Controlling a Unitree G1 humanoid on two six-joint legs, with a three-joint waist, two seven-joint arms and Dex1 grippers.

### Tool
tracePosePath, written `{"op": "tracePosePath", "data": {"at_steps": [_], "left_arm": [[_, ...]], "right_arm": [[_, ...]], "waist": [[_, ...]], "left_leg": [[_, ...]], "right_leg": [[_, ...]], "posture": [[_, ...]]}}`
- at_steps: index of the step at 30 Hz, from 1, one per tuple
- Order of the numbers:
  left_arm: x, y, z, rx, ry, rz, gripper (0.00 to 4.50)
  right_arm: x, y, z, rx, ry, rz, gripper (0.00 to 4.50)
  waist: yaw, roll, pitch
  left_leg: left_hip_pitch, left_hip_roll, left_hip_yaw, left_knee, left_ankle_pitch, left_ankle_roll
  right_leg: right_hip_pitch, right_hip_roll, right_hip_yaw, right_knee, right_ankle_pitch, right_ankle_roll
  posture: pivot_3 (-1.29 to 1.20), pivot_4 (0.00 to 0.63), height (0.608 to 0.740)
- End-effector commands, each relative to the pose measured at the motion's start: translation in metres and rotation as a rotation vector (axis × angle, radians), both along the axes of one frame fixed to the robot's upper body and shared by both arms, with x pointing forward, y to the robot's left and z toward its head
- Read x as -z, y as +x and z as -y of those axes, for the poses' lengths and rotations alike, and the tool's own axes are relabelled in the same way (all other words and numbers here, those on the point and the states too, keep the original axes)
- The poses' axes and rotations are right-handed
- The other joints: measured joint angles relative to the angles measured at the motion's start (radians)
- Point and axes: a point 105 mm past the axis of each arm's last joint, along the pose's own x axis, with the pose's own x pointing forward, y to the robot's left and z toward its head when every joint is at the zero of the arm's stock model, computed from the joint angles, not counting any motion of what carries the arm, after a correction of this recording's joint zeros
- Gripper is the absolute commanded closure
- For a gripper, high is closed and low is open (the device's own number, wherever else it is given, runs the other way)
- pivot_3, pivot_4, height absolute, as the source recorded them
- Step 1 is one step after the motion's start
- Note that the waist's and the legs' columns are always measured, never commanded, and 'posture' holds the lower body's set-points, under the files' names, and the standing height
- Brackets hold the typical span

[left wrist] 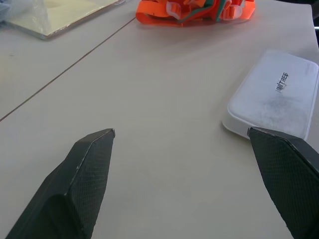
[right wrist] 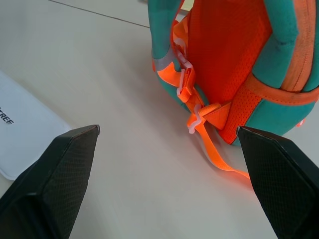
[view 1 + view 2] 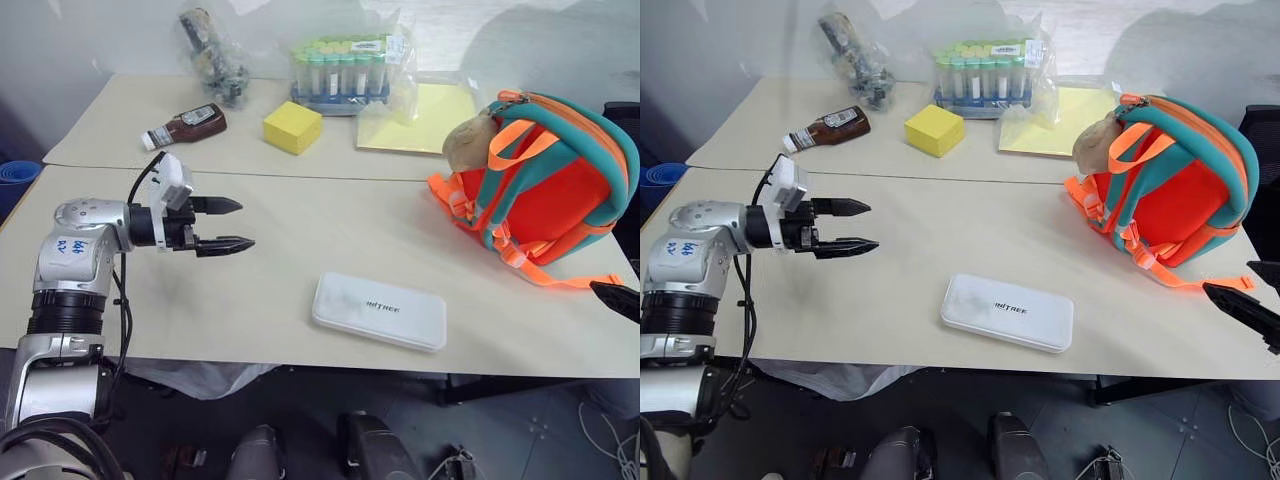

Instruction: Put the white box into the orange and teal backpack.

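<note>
Near the front edge of the tabletop (image 3: pixel 200 330), about midway along it: white box (image 3: pixel 379 311), flat, rounded corners, dark lettering on its top, lying flat and untouched.

Toward the right edge: orange and teal backpack (image 3: pixel 545 180), standing upright, teal straps and orange webbing facing the front, a loose orange strap trailing onto the tabletop beside it. Tan plush piece (image 3: pixel 468 141) attached at its upper left side. Box and backpack lie apart, bare surface between them.

Over the left part of the tabletop: left gripper (image 3: pixel 228 226), raised above the surface, pointing toward the right, both black fingers spread wide with nothing between them. The box sits well to its right.

At the right front corner: right gripper (image 2: pixel 168 134), fingers spread wide and empty, aimed at the lower part of the backpack, its buckles and straps close ahead but not touched.

Along the back of the tabletop, left to right:
- clear bag of dark items (image 3: pixel 212 52), near the back edge
- brown sauce bottle (image 3: pixel 186 127), lying on its side
- yellow block (image 3: pixel 292 127)
- rack of capped tubes (image 3: pixel 348 70) in clear wrap
- yellow sheet (image 3: pixel 425 120), flat, just left of the backpack
</note>
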Motion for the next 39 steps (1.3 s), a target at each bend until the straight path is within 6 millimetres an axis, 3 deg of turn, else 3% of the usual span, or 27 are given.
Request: {"op": "tracePosePath", "data": {"at_steps": [1,7,32,36,39], "left_arm": [[-0.015,0.000,0.001,-0.007,-0.019,0.052,0.02],[-0.011,-0.003,0.003,-0.003,-0.003,0.017,0.02],[-0.001,-0.007,0.013,0.067,0.042,0.019,0.02],[0.012,-0.015,0.025,0.142,0.091,-0.007,0.02],[0.034,-0.025,0.046,0.228,0.150,-0.028,0.61]], "right_arm": [[0.003,-0.002,-0.006,-0.003,0.000,0.009,0.00],[0.015,0.000,-0.009,-0.004,-0.020,-0.019,0.00],[0.012,0.000,-0.007,-0.020,-0.091,-0.061,0.00],[0.015,0.005,-0.017,-0.074,-0.106,-0.076,0.00],[0.031,0.009,-0.033,-0.163,-0.149,-0.134,0.61]], "waist": [[0.000,0.000,0.000],[-0.005,0.000,0.000],[-0.003,0.000,0.000],[-0.004,0.000,0.000],[-0.003,0.000,0.000]], "left_leg": [[0.000,0.000,0.000,0.000,0.000,0.000],[0.001,0.000,0.001,0.001,0.000,0.000],[0.001,0.000,0.001,0.002,0.000,0.000],[0.001,0.000,0.001,0.002,0.000,0.000],[0.002,0.000,0.001,0.002,0.000,0.000]], "right_leg": [[0.000,0.000,0.000,0.000,0.000,0.000],[0.000,0.000,0.001,0.001,0.000,0.000],[0.000,0.000,0.001,0.002,0.000,0.000],[0.000,0.000,0.001,0.002,0.000,0.000],[0.001,0.000,0.001,0.002,0.000,0.000]], "posture": [[0.00,0.150,0.740],[0.00,0.150,0.740],[0.00,0.150,0.740],[0.00,0.150,0.740],[0.00,0.150,0.740]]}}
